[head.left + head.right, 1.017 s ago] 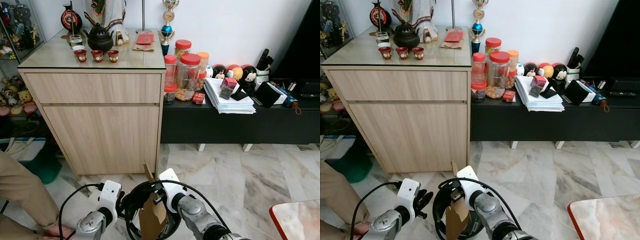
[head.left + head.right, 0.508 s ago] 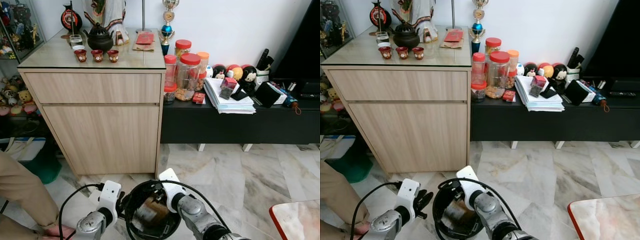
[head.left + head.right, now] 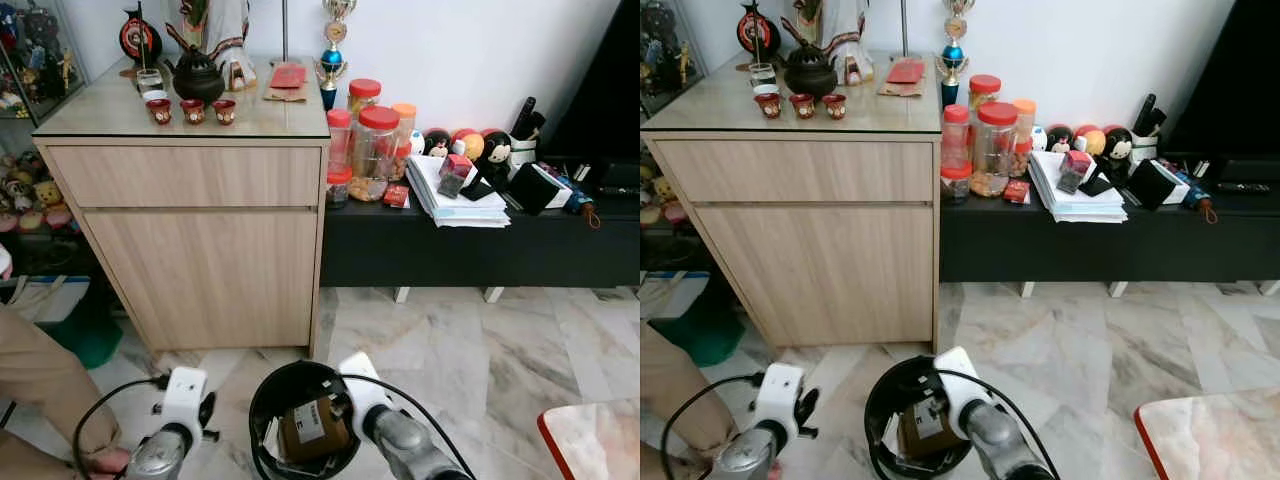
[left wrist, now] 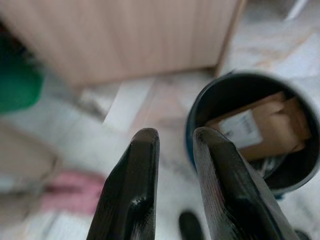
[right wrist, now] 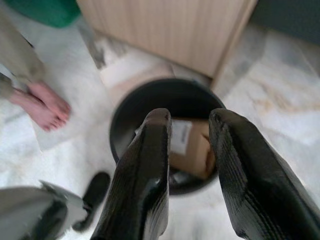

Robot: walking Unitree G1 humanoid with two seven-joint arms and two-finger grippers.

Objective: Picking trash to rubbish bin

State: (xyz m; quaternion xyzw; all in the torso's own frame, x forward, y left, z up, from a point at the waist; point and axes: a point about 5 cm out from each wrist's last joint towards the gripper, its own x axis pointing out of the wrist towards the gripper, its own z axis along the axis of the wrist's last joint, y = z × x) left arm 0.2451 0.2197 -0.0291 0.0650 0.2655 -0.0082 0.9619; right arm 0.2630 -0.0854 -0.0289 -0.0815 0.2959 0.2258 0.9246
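Two end effectors are mine here: my left end effector [image 4: 172, 170] hangs empty with its fingers a narrow gap apart, low over the marble floor [image 3: 480, 350] beside the black rubbish bin [image 3: 262, 400], and my right end effector [image 5: 192, 165] is spread wider and empty just above the bin's mouth. The brown cardboard box [image 3: 312, 428] with its white label lies flat inside the bin, so I judge the drop done, and my next move calls for lifting clear and looking for more trash. A second ago that box stood upright at the bin's mouth, at my right end effector; my left arm has since swung further left, away from the bin.
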